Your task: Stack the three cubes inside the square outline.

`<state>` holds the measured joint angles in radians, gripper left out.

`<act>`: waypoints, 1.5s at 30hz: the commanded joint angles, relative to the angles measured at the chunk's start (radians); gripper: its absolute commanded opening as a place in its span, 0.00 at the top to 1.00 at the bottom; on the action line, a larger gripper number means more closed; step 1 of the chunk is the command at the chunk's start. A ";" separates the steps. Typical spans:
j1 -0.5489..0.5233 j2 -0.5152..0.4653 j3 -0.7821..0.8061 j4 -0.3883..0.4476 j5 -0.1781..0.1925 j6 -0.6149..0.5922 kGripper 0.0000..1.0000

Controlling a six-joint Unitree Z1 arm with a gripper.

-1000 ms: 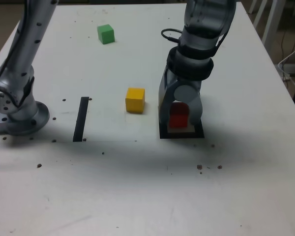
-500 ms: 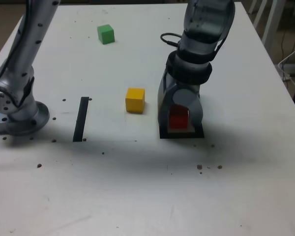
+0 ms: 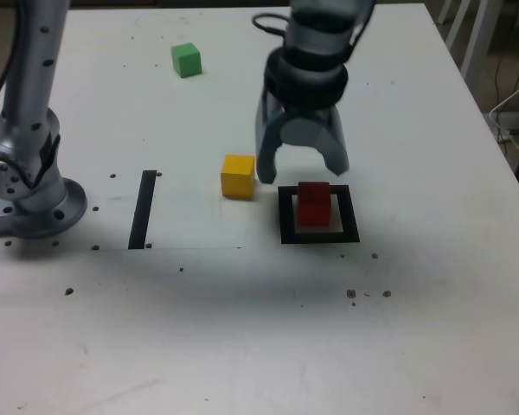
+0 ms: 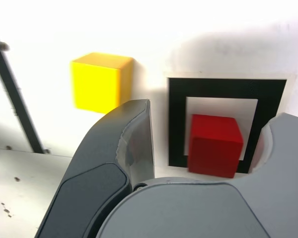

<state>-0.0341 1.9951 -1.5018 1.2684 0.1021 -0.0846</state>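
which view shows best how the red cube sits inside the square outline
The exterior view: the red cube stands uncovered with the whole square outline visible around it, the open gripper lifted clear. The wrist view shows the cube larger and sharper, but the cube hides most of the frame's near edge.

A white surface (image 3: 242, 328) is filling most of the exterior view, with small dark specks (image 3: 368, 294) lying scattered over its near part. A straight black tape strip (image 3: 144, 208) is lying flat on it toward the exterior view's left, running front to back. Beyond the surface's far right corner, white legs (image 3: 476, 35) and a pale cable (image 3: 512, 102) are showing.
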 commanded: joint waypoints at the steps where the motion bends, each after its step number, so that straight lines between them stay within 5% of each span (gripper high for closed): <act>1: 0.005 -0.035 0.019 0.011 0.011 -0.012 0.01; 16: 0.034 -0.120 0.215 -0.011 0.034 -0.006 0.01; 33: 0.090 -0.122 0.323 -0.091 0.007 0.071 0.05; 45: 0.108 -0.063 0.324 -0.102 -0.026 0.110 0.23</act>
<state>0.0723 1.9218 -1.1748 1.1686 0.0784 0.0239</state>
